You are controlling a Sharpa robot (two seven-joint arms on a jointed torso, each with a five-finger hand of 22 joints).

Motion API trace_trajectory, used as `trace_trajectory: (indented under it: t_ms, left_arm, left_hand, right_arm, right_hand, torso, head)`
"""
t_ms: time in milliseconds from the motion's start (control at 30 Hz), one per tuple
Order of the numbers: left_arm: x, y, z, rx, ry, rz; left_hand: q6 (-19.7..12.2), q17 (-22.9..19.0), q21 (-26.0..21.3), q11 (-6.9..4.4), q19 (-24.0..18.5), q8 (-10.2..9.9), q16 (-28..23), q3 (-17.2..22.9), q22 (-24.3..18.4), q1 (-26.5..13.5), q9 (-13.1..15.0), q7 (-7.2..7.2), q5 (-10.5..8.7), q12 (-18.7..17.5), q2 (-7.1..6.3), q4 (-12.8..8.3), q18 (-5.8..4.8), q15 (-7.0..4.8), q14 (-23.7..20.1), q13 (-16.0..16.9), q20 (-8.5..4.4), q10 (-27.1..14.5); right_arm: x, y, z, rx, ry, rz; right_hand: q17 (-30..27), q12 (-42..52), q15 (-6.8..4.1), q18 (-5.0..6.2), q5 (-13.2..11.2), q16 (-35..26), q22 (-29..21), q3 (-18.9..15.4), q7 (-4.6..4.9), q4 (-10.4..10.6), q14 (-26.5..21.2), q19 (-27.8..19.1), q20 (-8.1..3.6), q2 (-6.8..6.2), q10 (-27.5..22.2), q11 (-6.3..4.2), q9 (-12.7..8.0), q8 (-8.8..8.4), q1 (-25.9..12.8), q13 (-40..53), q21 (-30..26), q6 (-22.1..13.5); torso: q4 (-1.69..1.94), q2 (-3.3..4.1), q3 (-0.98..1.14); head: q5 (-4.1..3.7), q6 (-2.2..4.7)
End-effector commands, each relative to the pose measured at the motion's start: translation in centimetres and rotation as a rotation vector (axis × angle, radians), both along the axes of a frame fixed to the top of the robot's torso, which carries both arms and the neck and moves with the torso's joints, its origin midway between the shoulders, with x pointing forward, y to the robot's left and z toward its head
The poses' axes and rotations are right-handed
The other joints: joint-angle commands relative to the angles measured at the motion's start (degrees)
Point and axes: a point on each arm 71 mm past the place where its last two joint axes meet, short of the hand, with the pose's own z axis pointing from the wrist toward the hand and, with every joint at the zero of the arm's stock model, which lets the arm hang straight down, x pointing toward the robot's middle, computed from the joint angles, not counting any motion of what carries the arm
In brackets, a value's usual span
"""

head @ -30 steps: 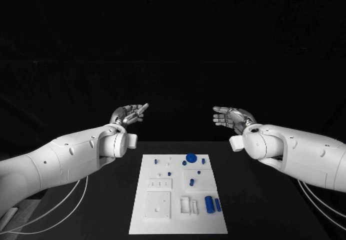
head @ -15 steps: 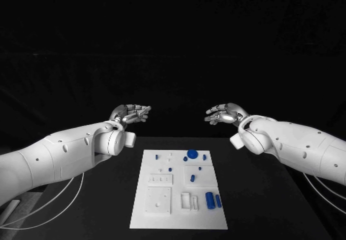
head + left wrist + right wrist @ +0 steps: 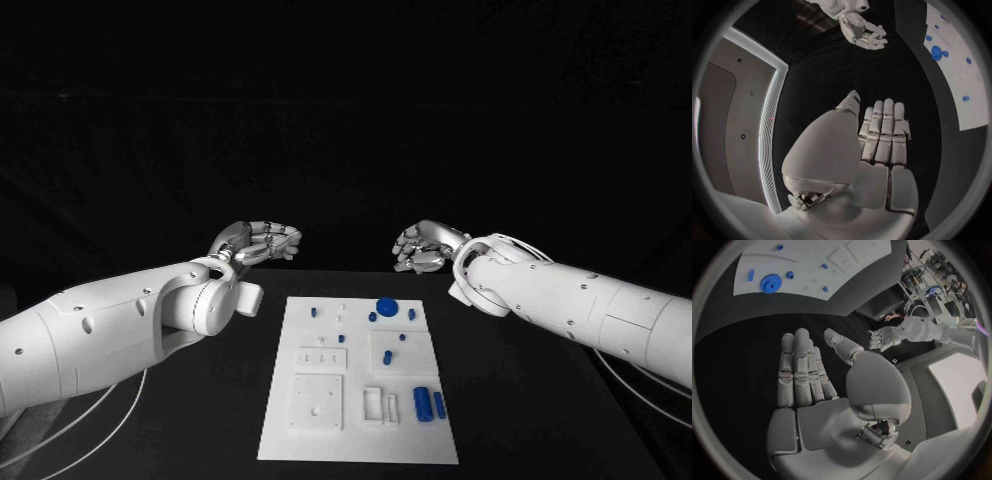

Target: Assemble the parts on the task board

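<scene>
- Currently left robot hand (image 3: pixel 260 242) raised above the far end of the surface (image 3: pixel 519 380), beyond the task board's far left corner, nothing in it; the head view reads it as curled, and its own wrist view shows the fingers (image 3: pixel 882 132) side by side, so empty with fingers partly curled.
- Right robot hand (image 3: pixel 426 246) likewise up past the board's far right corner, holding nothing, fingers (image 3: pixel 801 370) together and partly curled.
- Both hands well apart from the board and from each other, palms roughly facing.
- Task board (image 3: pixel 361 440) lies flat mid-surface, long side running away from the robot.
- Blue parts on it: round disc (image 3: pixel 387 306) near far edge, small pegs around it, two longer blue cylinders (image 3: pixel 427 403) near the right near corner.
- White blocks (image 3: pixel 317 402) on the board's near left.
</scene>
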Motion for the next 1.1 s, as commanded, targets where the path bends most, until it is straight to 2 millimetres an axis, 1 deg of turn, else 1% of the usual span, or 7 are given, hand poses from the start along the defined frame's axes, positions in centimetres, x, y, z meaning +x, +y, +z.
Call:
trace_trajectory:
  t_ms: [33,133,233,367,467,867,1100]
  left_arm:
    - [-0.7,-0.9,0.8,-0.003,-0.033,-0.057]
    - [-1.1,-1.6,1.1,0.002,-0.05,-0.084]
    - [-1.8,-1.9,1.4,0.008,-0.059,-0.108]
    - [-2.2,-1.9,1.8,0.006,-0.06,-0.125]
    - [-2.3,-1.8,1.9,0.004,-0.06,-0.128]
    - [-3.1,-2.7,2.1,-0.01,-0.053,-0.163]
    - [-3.5,-2.9,2.2,-0.015,-0.05,-0.173]
  left_hand:
    - [0.6,0.1,0.2,0.0,0.3,-0.2,0.2,-0.5,1.3,0.8,-0.2,-0.06,0.38,-0.3,-0.04,0.0,0.68,0.11,0.4,-0.1,0.0,0.4]
    - [0.5,0.1,0.4,0.14,0.3,-0.4,0.1,-0.8,1.3,1.1,-0.3,-0.01,0.43,-0.8,-0.19,0.3,0.62,0.12,0.4,-0.3,-0.03,0.3]
    - [0.5,0.2,0.5,0.25,0.3,-0.6,-0.1,-1.1,1.3,1.3,-0.5,0.04,0.44,-1.1,-0.43,0.6,0.59,0.15,0.3,-0.4,-0.04,0.2]
    - [0.7,0.2,0.5,0.29,0.3,-0.6,-0.2,-1.3,1.3,1.5,-0.5,0.02,0.41,-1.2,-0.54,0.7,0.56,0.17,0.3,-0.5,-0.02,0.2]
    - [0.8,0.2,0.6,0.28,0.3,-0.6,-0.2,-1.5,1.3,1.5,-0.6,-0.02,0.34,-1.3,-0.52,0.8,0.55,0.17,0.3,-0.5,-0.02,0.3]
    - [1.0,0.3,0.7,0.29,0.3,-0.6,-0.2,-1.7,1.3,1.5,-0.6,-0.07,0.29,-1.5,-0.44,1.0,0.55,0.14,0.4,-0.6,-0.04,0.4]
    - [1.0,0.3,0.7,0.3,0.3,-0.7,-0.3,-1.9,1.3,1.5,-0.7,-0.06,0.25,-1.6,-0.46,1.0,0.55,0.14,0.5,-0.6,-0.04,0.4]
  right_arm:
    - [-0.2,0.5,-0.2,-0.21,-0.11,0.054]
    - [-0.5,0.5,-1.2,-0.269,-0.124,0.064]
    - [-0.7,0.9,-1.9,-0.29,-0.129,0.077]
    - [-0.9,1.5,-2.6,-0.291,-0.133,0.1]
    - [-0.8,1.8,-3.0,-0.311,-0.143,0.104]
    - [-0.6,2.0,-3.0,-0.375,-0.195,0.077]
    - [-0.4,1.9,-3.2,-0.4,-0.212,0.061]
  right_hand:
    - [10.3,-1.7,-1.43,1.31,0.7,14.1,1.7,-0.8,-0.53,-0.3,5.0,7.6,-4.86,-1.0,2.2,-0.82,-1.2,-1.18,1.8,0.0,13.7,2.8]
    - [11.2,-2.5,-1.44,1.31,1.2,16.0,1.7,-0.8,-0.73,-0.3,5.0,7.9,-5.44,-1.65,2.4,-0.74,-1.4,-1.46,2.0,-0.1,16.3,2.9]
    - [11.2,-3.3,-1.42,1.31,1.8,17.4,1.6,-0.9,-0.84,-0.3,5.0,8.8,-6.11,-2.12,2.5,-0.7,-1.5,-1.62,1.9,-0.2,19.5,3.1]
    - [10.8,-4.4,-1.04,1.31,2.1,18.0,1.6,-0.5,-1.07,-0.3,4.7,8.1,-6.14,-2.32,1.8,-0.33,-1.5,-1.75,2.0,-0.5,20.9,3.2]
    - [10.4,-4.9,-0.86,1.31,2.4,18.4,1.5,-0.1,-1.31,-0.3,4.5,7.7,-5.93,-2.43,1.6,-0.15,-1.5,-1.91,2.1,-0.8,21.5,3.1]
    - [9.8,-6.1,-0.5,1.31,1.6,19.6,1.3,0.7,-1.38,-0.3,4.4,7.9,-6.03,-2.93,1.2,0.22,-1.6,-2.09,2.6,-1.4,22.8,3.1]
    - [9.4,-6.5,-0.42,1.31,1.3,20.1,1.2,1.0,-1.52,-0.2,4.4,8.2,-6.04,-3.51,1.2,0.3,-1.6,-2.11,2.3,-1.7,23.0,3.2]
  torso:
    - [0.99,1.78,-0.19]
    - [1.41,2.59,-0.25]
    - [2.08,3.61,-0.27]
    - [2.65,5.25,-0.15]
    - [3.02,6.29,-0.22]
    - [4.0,8.84,-0.26]
    - [4.17,10.0,-0.35]
  head:
    - [-0.56,0.51]
    - [-0.74,0.58]
    - [-1.17,0.92]
    - [-1.36,1.49]
    - [-1.68,1.86]
    - [-2.47,3.0]
    - [-2.71,3.42]
